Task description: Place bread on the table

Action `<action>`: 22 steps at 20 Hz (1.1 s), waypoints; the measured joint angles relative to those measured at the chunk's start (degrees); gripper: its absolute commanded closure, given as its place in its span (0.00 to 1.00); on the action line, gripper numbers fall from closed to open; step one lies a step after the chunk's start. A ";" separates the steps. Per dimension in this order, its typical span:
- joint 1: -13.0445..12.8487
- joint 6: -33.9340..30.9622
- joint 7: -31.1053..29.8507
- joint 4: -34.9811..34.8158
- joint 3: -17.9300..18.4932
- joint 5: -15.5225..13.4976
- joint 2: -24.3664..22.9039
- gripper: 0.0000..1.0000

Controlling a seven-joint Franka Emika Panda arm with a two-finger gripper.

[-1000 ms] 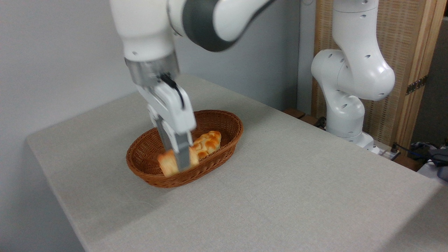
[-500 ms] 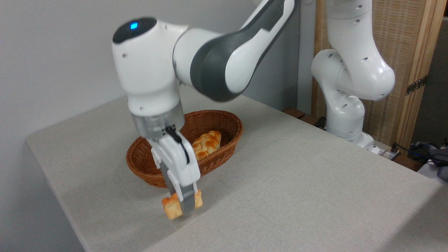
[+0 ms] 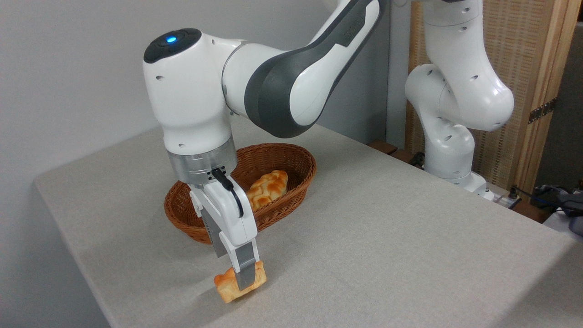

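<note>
The small orange-golden bread (image 3: pixel 227 288) is between the fingers of my gripper (image 3: pixel 243 282), which is open. It is tilted just above or at the grey-beige table (image 3: pixel 387 246), in front of the wicker basket; I cannot tell whether it touches the cloth. One finger (image 3: pixel 246 269) covers the middle of the bun.
The brown oval wicker basket (image 3: pixel 291 164) stands just behind the gripper, with a longer pale braided loaf (image 3: pixel 266 187) lying in it. The arm's white base (image 3: pixel 448 150) rises at the table's far right edge. The table's near-left edge runs well to the left of the bun.
The gripper carried the bun out of the basket, forward over its rim, then lowered it toward the cloth in front of the basket. The braided loaf stayed in place.
</note>
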 measured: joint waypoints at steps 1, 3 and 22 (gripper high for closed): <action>0.01 0.00 0.00 0.12 0.01 0.00 -0.15 0.00; 0.29 0.00 0.00 0.69 0.26 0.17 -1.01 0.00; 2.72 -16.54 -17.67 6.48 -10.20 1.06 -11.94 0.00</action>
